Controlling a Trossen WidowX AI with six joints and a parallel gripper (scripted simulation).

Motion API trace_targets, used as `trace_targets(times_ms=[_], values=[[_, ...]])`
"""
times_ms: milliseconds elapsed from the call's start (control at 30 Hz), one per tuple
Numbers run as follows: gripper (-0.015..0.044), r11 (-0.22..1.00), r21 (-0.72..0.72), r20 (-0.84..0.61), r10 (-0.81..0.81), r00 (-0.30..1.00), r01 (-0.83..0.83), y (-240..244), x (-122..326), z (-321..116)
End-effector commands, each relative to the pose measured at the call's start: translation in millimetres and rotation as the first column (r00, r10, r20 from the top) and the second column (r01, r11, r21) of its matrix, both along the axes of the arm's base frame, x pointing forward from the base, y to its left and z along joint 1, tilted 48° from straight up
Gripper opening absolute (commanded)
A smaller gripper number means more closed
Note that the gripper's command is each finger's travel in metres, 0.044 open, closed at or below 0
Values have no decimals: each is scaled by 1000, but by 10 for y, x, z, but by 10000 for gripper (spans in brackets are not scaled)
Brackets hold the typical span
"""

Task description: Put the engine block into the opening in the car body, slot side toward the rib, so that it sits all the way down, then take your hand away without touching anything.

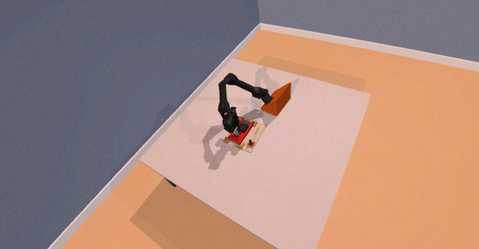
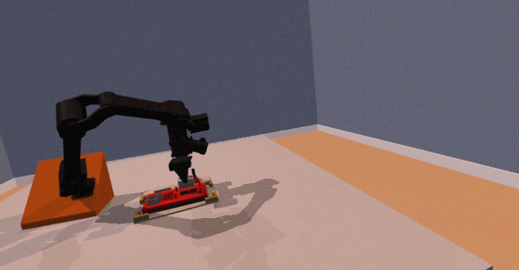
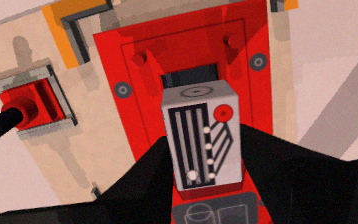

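The engine block [image 2: 181, 183] [image 3: 203, 145] is grey, with black stripes and a red round mark on the face toward the wrist camera. My gripper [image 2: 184, 180] is shut on it, one dark finger on each side in the wrist view. The red car body [image 2: 176, 199] [image 3: 116, 60] lies flat on a beige board. The block is upright over the body's opening [image 3: 188, 76]. A dark strip of the opening shows just beyond the block in the wrist view; the block hides the rest. Its lower end is hidden, so I cannot tell how deep it sits. The rib is not clearly visible.
The beige board [image 1: 259, 130] [image 3: 36, 150] has yellow-orange corner brackets [image 3: 61, 30] around the body. A red piece with a black lever [image 1: 250, 143] [image 3: 31, 107] stands on the board beside the body. The arm's orange wedge base [image 1: 283, 97] [image 2: 101, 185] stands behind the board.
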State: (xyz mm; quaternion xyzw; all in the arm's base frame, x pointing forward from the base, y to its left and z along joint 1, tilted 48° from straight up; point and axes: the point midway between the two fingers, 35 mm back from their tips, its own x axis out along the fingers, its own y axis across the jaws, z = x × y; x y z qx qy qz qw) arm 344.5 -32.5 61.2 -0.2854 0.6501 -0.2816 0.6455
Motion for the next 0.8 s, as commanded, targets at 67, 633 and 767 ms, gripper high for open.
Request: trace_targets(times_ms=[67,633,767], values=[[158,1000,-5,12,-8,1000,8,-8,4,5],[158,995,1,-105,99,990,-100,-21,4,-4],[158,999,-3,-47,47,998,-47,-26,4,-8]])
